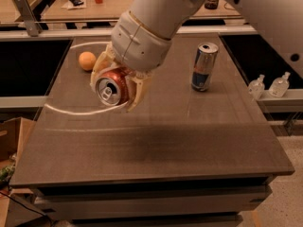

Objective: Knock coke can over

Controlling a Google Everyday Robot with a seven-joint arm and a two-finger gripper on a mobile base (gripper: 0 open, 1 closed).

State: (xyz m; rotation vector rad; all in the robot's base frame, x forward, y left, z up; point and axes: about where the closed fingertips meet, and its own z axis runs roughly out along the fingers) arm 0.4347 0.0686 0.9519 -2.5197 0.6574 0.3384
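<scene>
The coke can is red with a silver top and pull-tab. It lies tilted on its side, top facing the camera, between the cream fingers of my gripper. The gripper is shut on the can, over the left-middle of the dark table. I cannot tell whether the can touches the table top. The white arm reaches in from the upper right.
A tall blue-and-silver can stands upright right of the gripper. An orange lies behind and left of it. Two small clear bottles stand off the table's right edge. A cardboard box sits at lower left.
</scene>
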